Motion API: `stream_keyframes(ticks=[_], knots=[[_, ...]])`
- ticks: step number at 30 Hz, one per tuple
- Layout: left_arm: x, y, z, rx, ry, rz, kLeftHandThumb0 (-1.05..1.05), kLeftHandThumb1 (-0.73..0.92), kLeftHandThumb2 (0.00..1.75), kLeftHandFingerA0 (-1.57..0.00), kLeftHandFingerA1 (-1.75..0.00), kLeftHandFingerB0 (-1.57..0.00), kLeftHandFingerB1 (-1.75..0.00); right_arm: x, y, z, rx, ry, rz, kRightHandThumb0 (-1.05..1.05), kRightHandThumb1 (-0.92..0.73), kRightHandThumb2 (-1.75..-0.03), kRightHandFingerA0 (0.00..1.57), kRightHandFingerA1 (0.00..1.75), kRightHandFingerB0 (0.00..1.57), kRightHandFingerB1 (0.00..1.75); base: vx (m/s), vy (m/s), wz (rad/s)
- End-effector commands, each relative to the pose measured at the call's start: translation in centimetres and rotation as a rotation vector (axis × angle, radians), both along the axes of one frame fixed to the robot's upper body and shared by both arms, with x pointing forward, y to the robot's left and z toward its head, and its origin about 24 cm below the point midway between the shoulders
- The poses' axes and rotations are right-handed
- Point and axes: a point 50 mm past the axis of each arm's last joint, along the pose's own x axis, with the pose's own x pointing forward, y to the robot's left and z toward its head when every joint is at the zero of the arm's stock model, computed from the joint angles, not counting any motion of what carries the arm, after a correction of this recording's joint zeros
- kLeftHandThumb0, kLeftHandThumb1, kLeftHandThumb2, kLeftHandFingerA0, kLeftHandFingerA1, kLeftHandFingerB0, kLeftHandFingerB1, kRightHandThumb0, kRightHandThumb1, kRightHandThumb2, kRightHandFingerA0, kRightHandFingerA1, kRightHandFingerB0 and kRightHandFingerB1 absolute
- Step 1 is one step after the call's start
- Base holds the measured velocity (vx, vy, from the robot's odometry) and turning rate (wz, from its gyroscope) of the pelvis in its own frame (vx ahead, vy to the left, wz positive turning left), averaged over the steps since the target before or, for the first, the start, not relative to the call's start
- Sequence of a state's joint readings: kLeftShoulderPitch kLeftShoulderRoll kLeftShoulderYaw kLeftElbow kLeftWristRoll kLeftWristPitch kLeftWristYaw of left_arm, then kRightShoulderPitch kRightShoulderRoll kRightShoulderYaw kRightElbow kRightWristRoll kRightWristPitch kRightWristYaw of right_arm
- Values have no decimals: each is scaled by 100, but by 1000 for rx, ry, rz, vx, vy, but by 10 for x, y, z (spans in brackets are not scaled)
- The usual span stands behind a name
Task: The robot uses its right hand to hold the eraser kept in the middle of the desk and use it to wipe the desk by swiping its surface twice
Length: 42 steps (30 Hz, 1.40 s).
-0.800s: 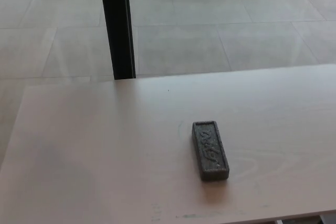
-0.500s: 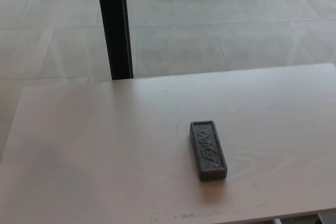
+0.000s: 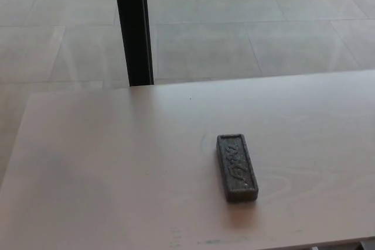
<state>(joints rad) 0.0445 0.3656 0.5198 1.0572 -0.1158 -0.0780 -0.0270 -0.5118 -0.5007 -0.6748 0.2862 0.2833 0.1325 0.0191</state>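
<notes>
No robot hand visible, dark eraser [image 3: 237, 167] flat on pale desk [image 3: 105, 162]

Tiled-floor [image 3: 263, 33] room, pale desk [image 3: 105, 162]

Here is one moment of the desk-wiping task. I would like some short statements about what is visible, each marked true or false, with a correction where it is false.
1. The eraser lies flat on the desk. True.
2. The robot's right hand is holding the eraser. False: no hand is in view; the eraser lies untouched.
3. A black post stands beyond the desk's far edge. True.
4. The eraser is white. False: it is dark grey.
5. The floor behind the desk is tiled. True.
</notes>
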Motion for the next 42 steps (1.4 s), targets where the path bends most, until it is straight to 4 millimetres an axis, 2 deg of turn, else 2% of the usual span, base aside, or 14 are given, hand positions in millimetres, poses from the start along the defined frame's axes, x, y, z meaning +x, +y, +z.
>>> stream_keyframes(ticks=[1,5,6,7,8,13,14,20,22,25,31,34,35,42], knots=[[-5,13,7,-12,-16,51,-43,68,60,-77,-79,-62,-66,40,64,64,-101,-79,209,-26,-54,-105,98,175,77,144,0,0,0],[-2,13,7,-5,-12,46,-44,67,60,-78,-77,-62,-65,62,126,53,-66,-29,407,-31,-58,-89,100,175,78,133,0,0,0],[-2,13,8,-5,-16,45,-47,50,93,-77,-82,-55,-70,68,135,49,-42,7,445,-32,-60,-90,100,175,76,131,0,0,0],[-1,13,8,-2,-13,44,-47,50,93,-77,-82,-58,-71,72,142,44,-27,26,478,-41,-54,-106,121,136,88,111,0,0,0],[-1,13,8,3,-10,33,-44,67,60,-77,-77,-63,-65,78,152,35,-59,43,519,-34,-61,-94,101,175,76,123,0,0,0],[-3,14,8,2,-4,42,-42,67,60,-78,-77,-63,-66,89,180,8,-70,109,603,-35,-54,-98,96,175,84,119,0,0,0],[-2,13,8,-4,3,36,-45,52,95,-75,-82,-55,-69,93,201,-5,-121,154,637,-38,-50,-104,99,175,85,130,-37,-12,11],[-3,11,5,-15,-7,34,-43,68,60,-77,-78,-62,-65,97,261,-46,-251,338,740,-32,-57,-104,99,175,78,153,0,0,0],[-2,11,5,-7,4,34,-48,51,94,-76,-82,-55,-69,97,273,-54,-252,365,758,-31,-55,-104,100,175,81,150,0,0,0],[-1,10,5,-22,-15,50,-43,67,60,-76,-80,-63,-67,97,281,-64,-253,388,773,-32,-54,-110,102,175,83,154,0,0,0],[1,11,6,-25,-16,54,-43,66,60,-76,-79,-61,-65,94,279,-92,-267,473,765,-33,-57,-107,101,175,80,162,0,0,0],[1,10,7,-11,-4,35,-45,51,94,-76,-82,-56,-70,93,274,-100,-273,500,754,-32,-57,-104,102,175,72,169,0,0,0],[2,11,7,-11,-16,52,-42,66,60,-78,-79,-63,-66,93,271,-104,-269,527,736,-32,-57,-105,97,175,76,161,0,0,0],[0,12,7,1,2,22,-45,68,60,-77,-77,-63,-66,92,261,-123,-272,578,699,-31,-63,-95,97,175,68,169,0,0,0]])
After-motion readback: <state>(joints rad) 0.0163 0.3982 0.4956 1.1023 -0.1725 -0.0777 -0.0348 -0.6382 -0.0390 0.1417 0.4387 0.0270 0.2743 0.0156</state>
